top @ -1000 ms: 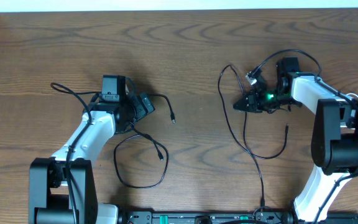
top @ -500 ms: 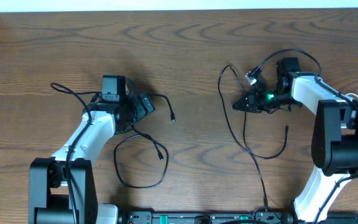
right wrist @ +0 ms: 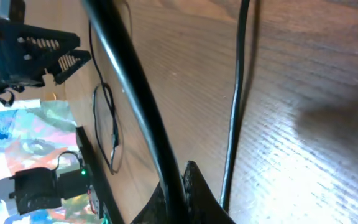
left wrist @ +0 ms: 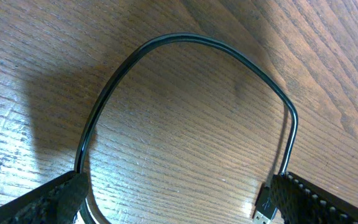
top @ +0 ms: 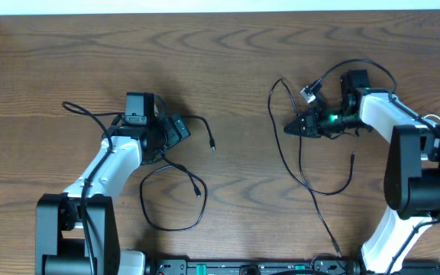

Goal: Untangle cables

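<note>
From above, shows the left pincer (top: 176, 131) wide open, low over the table (top: 228, 46), left cable (top: 174, 228) looping loose beside it. Right pincer (top: 291, 128) closed, right cable (top: 327, 192) curving just below it.

At the left wrist, shows the left cable (left wrist: 185, 38) arching on the wood between the spread fingers (left wrist: 48, 199), plug (left wrist: 263, 211) near one.

At the right wrist, shows the closed pincer (right wrist: 182, 186) pinching the right cable (right wrist: 126, 81).
</note>
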`<state>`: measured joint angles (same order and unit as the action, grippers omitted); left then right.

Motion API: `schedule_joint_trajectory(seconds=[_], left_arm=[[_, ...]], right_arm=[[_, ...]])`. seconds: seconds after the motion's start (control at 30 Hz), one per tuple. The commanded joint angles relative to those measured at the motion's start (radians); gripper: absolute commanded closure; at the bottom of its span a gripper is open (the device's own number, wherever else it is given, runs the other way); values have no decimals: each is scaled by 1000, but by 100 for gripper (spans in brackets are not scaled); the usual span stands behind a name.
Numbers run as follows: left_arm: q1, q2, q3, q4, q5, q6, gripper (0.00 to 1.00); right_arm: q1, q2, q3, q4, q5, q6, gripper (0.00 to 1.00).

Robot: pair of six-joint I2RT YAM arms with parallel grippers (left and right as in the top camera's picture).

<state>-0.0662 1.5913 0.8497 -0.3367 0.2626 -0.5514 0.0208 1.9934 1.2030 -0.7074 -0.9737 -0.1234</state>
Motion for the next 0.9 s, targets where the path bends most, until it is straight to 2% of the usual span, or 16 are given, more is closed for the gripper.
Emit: schedule_joint_trajectory(seconds=[0.0,0.2,0.4,0.63,0.77,0.87], left_arm=[[4,-10,11,-3,-14,9,1],[4,-10,11,-3,-14,9,1],[4,-10,11,-3,-14,9,1],[4,-10,11,-3,-14,9,1],[4,-10,11,-3,-14,9,2],[4,-10,11,-3,-14,9,1]], right_arm=[[-2,-98,1,0,2,48,99],[-1,-291,1,10,177,180,99],[-1,-535,1,40,445,183,99],[-1,-770,2,255,776,224,99],[-1,-874,2,375,1037,223,99],[-3,-916,1,401,1283,219,99]])
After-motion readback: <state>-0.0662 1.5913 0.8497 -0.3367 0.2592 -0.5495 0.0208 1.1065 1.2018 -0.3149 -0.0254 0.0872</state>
